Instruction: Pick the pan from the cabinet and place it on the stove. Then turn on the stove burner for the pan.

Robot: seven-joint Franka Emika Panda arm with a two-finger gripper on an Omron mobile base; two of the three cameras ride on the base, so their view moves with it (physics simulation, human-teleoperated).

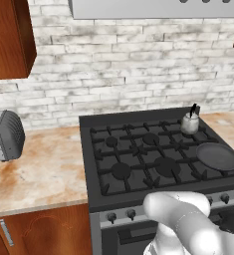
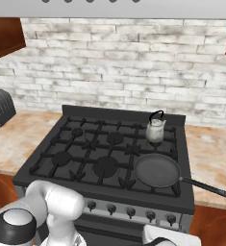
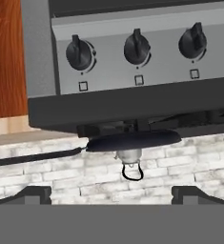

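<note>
1. We see the pan, round, shallow and dark, with a flat bottom and a long thin black handle, sitting on the stove at its front right burner, handle sticking out over the right edge.
2. In the hand view the picture is rolled upside down: the pan appears as a thin dark lens shape directly beyond the gap between the fingers, well apart from them, its handle running off to that view's left.
3. The gripper shows two dark finger tips spread wide apart, nothing between them.
4. The small silver kettle, with a black loop handle, stands just behind the pan; in the hand view it hangs just under the pan's outline.
5. Past the pan from the fingers runs the stove's grey front panel with three black knobs, each above a small square mark.
6. The stove top carries black cast-iron grates over round burners.
7. Mottled tan counter flanks the stove; whitewashed brick wall lies behind.
</note>
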